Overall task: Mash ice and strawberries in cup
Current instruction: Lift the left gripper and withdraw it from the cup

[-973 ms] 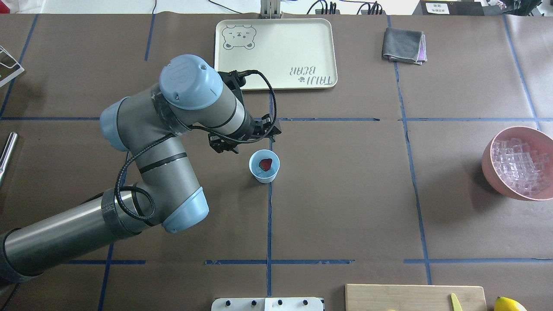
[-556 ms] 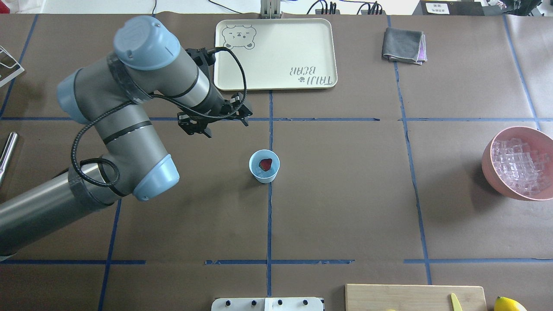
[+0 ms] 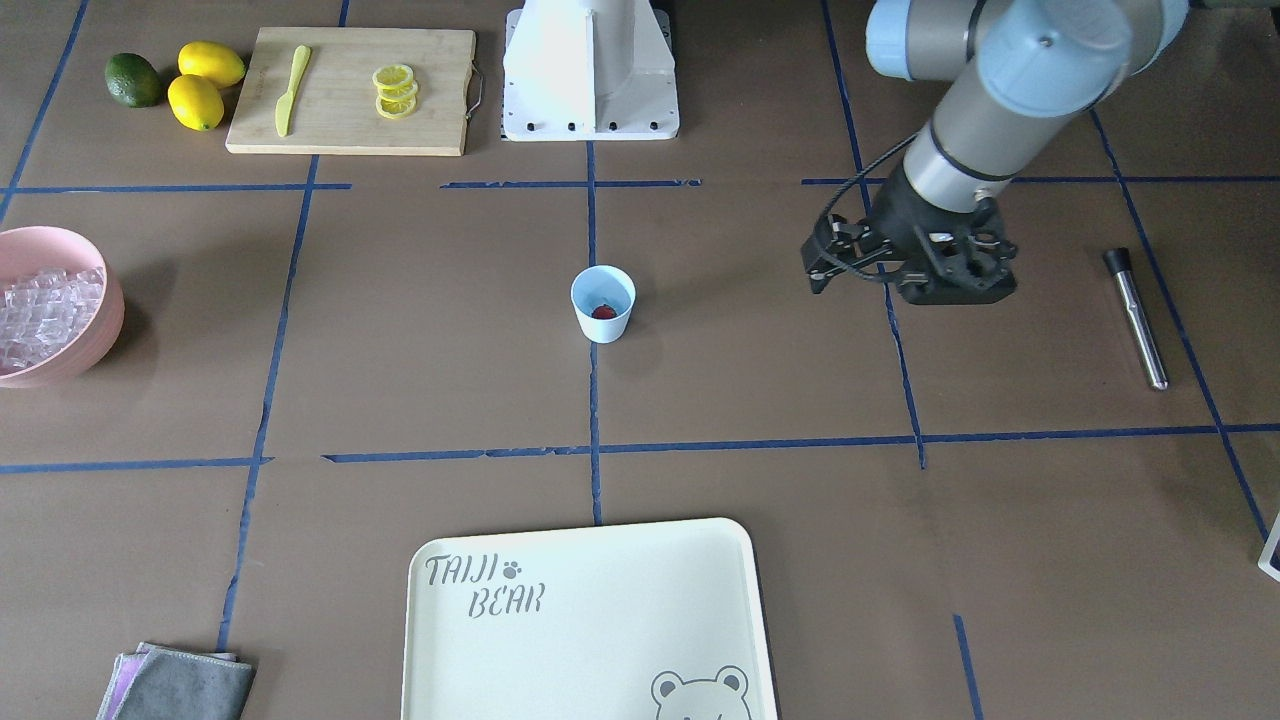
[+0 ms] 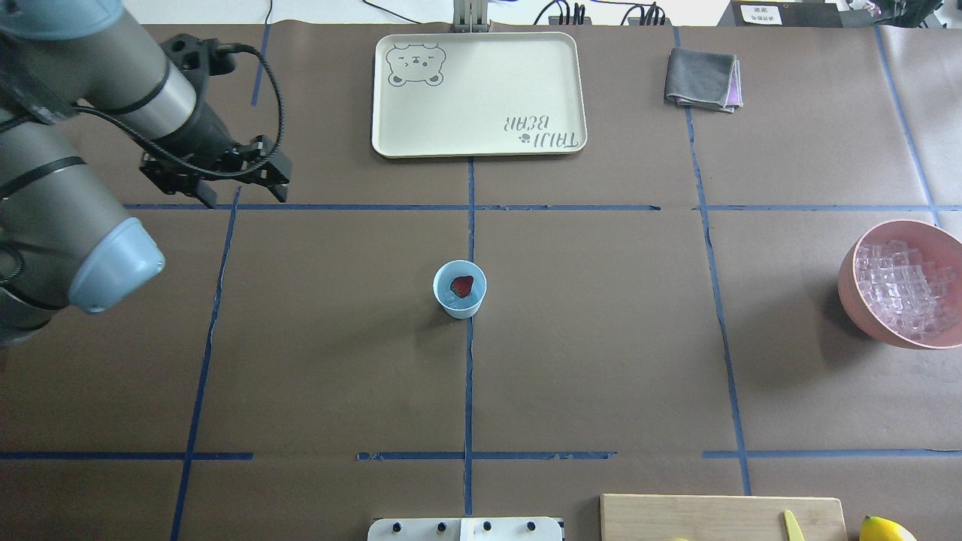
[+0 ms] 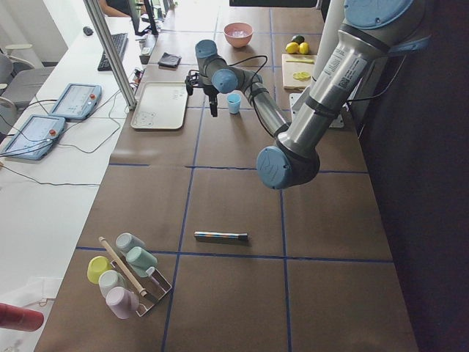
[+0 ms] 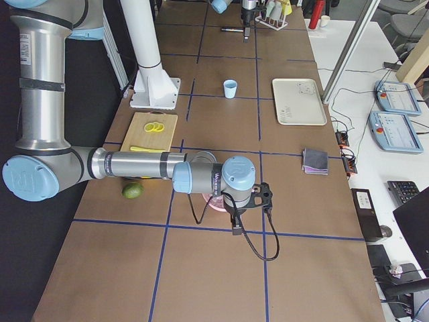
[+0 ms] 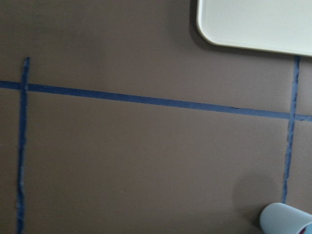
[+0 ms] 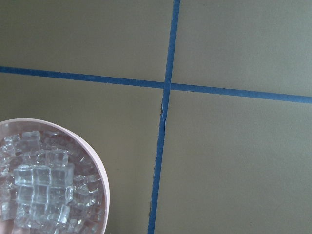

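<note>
The light-blue cup stands upright at the table's middle with one red strawberry in its bottom; the front view shows the same cup. The ice lies heaped in a pink bowl at the far right. My left gripper hangs open and empty over bare table, well left of the cup and slightly beyond it. In the left wrist view only the cup's edge shows, at the bottom right. My right gripper shows only in the right side view, above the bowl; it is open.
A cream tray lies beyond the cup, a folded grey cloth to its right. A metal rod lies on the robot's left side. Near the robot's base a cutting board holds lemon slices and a knife.
My left arm has swung away from beside the cup to the far left of the table. The cup and strawberry have stayed put.
</note>
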`<state>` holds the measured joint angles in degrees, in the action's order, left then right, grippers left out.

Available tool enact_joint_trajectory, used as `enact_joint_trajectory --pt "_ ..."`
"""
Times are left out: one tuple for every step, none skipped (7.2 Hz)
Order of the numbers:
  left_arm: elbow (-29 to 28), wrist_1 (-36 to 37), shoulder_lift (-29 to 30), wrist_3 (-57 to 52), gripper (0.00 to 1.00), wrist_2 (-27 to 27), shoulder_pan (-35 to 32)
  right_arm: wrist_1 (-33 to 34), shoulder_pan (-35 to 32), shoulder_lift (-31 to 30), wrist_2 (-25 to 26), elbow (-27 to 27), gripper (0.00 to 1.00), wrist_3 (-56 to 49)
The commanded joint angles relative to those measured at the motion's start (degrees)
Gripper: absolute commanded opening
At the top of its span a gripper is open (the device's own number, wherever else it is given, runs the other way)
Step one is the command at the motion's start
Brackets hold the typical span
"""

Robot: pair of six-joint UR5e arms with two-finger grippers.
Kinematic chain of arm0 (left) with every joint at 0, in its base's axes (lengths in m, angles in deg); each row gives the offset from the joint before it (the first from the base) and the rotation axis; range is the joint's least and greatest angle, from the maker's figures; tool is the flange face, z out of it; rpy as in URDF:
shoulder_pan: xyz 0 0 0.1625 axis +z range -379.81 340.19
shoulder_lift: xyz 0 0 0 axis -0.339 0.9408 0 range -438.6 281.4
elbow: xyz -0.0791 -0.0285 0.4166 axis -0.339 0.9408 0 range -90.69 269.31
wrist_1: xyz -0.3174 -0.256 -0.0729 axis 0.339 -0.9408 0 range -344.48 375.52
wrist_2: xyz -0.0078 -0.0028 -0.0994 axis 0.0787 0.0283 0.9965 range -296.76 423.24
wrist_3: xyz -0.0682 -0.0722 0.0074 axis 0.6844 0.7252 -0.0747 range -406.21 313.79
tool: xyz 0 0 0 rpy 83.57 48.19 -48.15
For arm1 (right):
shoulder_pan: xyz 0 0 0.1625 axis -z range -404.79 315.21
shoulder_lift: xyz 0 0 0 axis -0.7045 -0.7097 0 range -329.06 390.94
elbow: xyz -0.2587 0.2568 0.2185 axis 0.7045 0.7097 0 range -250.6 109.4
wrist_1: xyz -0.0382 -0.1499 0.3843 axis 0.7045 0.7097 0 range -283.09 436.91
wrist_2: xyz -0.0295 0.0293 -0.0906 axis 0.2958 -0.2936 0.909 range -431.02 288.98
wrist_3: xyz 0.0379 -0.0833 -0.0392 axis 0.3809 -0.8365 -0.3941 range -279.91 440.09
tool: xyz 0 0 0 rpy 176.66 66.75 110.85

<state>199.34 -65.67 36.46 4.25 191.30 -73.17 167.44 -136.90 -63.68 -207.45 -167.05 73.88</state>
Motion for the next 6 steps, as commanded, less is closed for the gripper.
enact_joint_trajectory --pt "5.0 0.9 -11.4 -13.1 1.00 0.1 -4.6 0.0 0.0 0.1 0.0 0.0 1.00 0.0" --pt "5.3 -0.7 -15.6 -17.4 1.00 0.2 -7.2 0.0 0.0 0.2 0.0 0.0 1.00 0.0" --pt "5.2 -5.2 -21.5 -18.0 1.00 0.1 -8.3 0.0 0.0 0.2 0.0 0.0 1.00 0.0" --pt "3.5 -14.1 -26.2 -17.7 1.00 0.0 -8.4 0.0 0.0 0.1 0.0 -0.1 1.00 0.0" --pt "-0.8 -21.8 -28.5 -17.2 1.00 0.0 -8.6 0.0 0.0 0.1 0.0 0.0 1.00 0.0" --pt "-7.2 -31.2 -29.7 -17.1 1.00 0.0 -9.2 0.0 0.0 0.2 0.0 -0.1 1.00 0.0"
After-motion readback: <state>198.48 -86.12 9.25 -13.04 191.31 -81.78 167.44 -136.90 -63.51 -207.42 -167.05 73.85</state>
